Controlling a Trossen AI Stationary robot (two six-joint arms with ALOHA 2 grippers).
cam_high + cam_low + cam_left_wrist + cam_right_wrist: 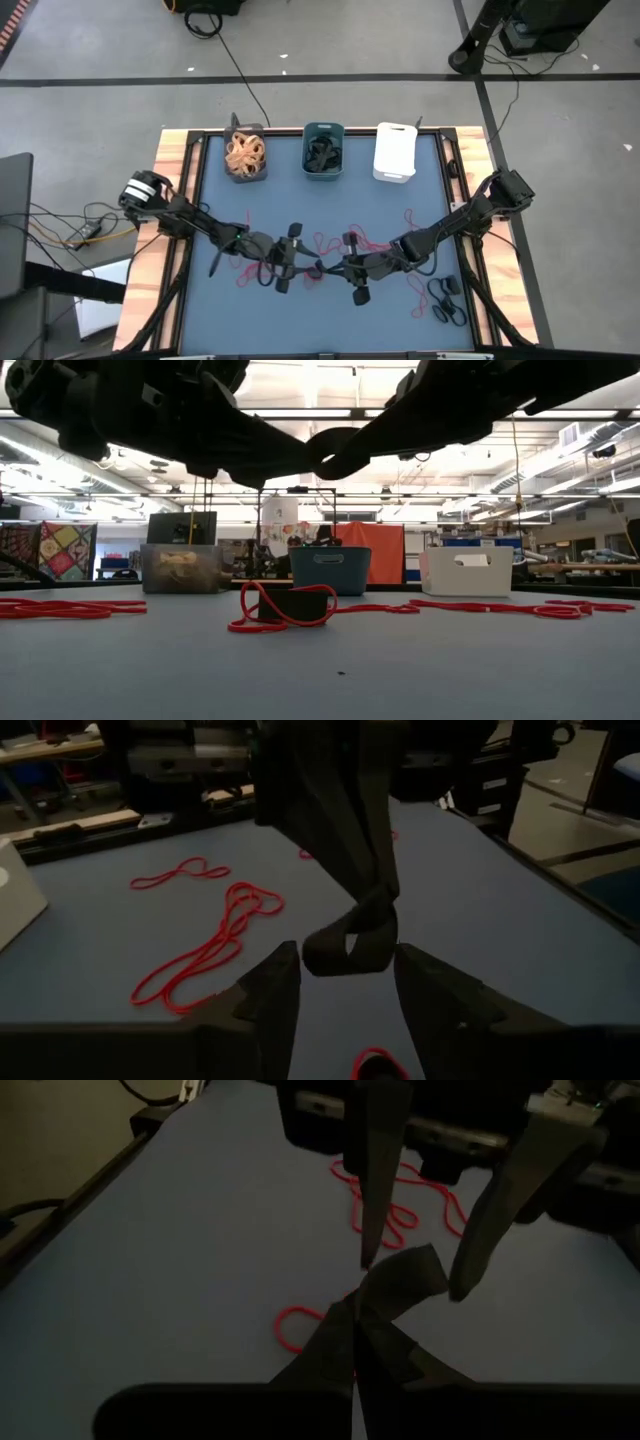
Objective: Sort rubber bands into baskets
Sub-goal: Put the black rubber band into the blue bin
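Above the middle of the blue mat, my right gripper [352, 1318] is shut on a broad black rubber band [348, 945]. My left gripper [347, 978] faces it, open, with one finger close on each side of the band's hanging loop. Several red rubber bands [205, 955] lie flat on the mat, and black ones [447, 300] lie near the right edge. At the far edge stand the baskets: a dark grey one [245, 155] with tan bands, a teal one [323, 150] with black bands, and a white one [395, 152]. My right gripper pinches one end of the black band [372, 1302] between its two shut fingers, coming from the table's right and slanting down. The band is lifted clear of the mat and its free loop [345, 952] sags below the fingertips. My left gripper's fingers [275, 985] flank that loop; I cannot tell whether they touch it.
A red band [285, 610] lies looped on the mat under the two grippers. More red bands [70, 607] stretch to the left and right [500, 606]. Black rails [172, 190] border the mat's sides.
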